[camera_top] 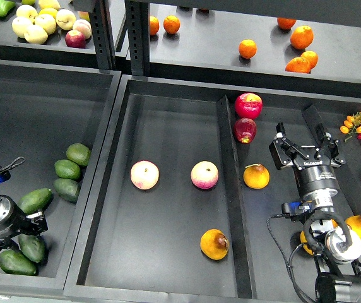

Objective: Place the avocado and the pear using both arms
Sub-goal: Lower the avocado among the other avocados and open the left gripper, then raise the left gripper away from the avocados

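Avocado: the dark green avocado (32, 247) lies in the left tray (98, 189), well to the left of the divider (229, 189) and level with its near end.
Avocado axis: its long axis runs diagonally across the tray. Which end is the narrow one is hard to tell.
Pear: the pear (214, 244) sits just left of the divider, near its near end, with its brown blotch turned toward the divider. It is nearly round, so it has no clear long axis.
Left gripper: the left gripper (34, 224) hovers just beyond the avocado, on the far-left side of the divider. It looks dark and its fingers are spread.
Right gripper: the right gripper (303, 140) is to the right of the divider, level with its middle. Its fingers are spread and hold nothing.
Step in hand: this looks like the reach for the avocado, with neither fruit yet grasped.
Doing it well: the left fingers should close across the avocado's short width, at the thick middle, so the smooth skin does not squirt out.
Right arm: it needs to cross over the divider and come down on the pear from above.
Neighbours: another avocado (16, 262) lies close beside the target, farther from the divider, so a narrow approach is wise.
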You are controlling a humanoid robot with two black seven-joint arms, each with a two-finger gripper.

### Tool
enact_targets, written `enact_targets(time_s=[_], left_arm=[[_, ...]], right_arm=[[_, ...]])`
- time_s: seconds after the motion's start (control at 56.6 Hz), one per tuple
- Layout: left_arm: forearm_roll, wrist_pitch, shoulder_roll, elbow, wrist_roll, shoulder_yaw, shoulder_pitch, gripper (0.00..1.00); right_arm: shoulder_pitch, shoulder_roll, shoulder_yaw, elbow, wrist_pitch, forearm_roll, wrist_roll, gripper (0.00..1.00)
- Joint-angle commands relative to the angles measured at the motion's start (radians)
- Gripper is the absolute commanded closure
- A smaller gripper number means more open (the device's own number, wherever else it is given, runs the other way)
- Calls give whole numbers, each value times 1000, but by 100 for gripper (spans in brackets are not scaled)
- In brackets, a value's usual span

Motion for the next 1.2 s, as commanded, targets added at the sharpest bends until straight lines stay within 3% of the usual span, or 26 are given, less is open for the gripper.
enact_targets(time_s=[0.0, 0.212, 0.583, 0.831, 1.078, 1.184], left_arm=[[28, 0, 2, 0, 0, -9, 0, 7], [31, 0, 11, -3, 0, -54, -11, 5], [26, 0, 48, 2, 0, -256, -21, 2], [-53, 0, 58, 30, 0, -472, -3, 2], [-329, 0, 38, 40, 0, -679, 34, 2], [-564, 0, -8, 42, 0, -880, 86, 2]], right_arm=[[0, 0, -1, -1, 0, 0, 0, 0], [0, 0, -2, -6, 0, 0, 0, 1], [0, 0, -25, -7, 0, -2, -1, 1], [0, 0, -48, -12, 8, 0, -4, 1], [14, 0, -94, -12, 78, -43, -6, 1], [51, 0, -96, -20, 52, -61, -12, 0]])
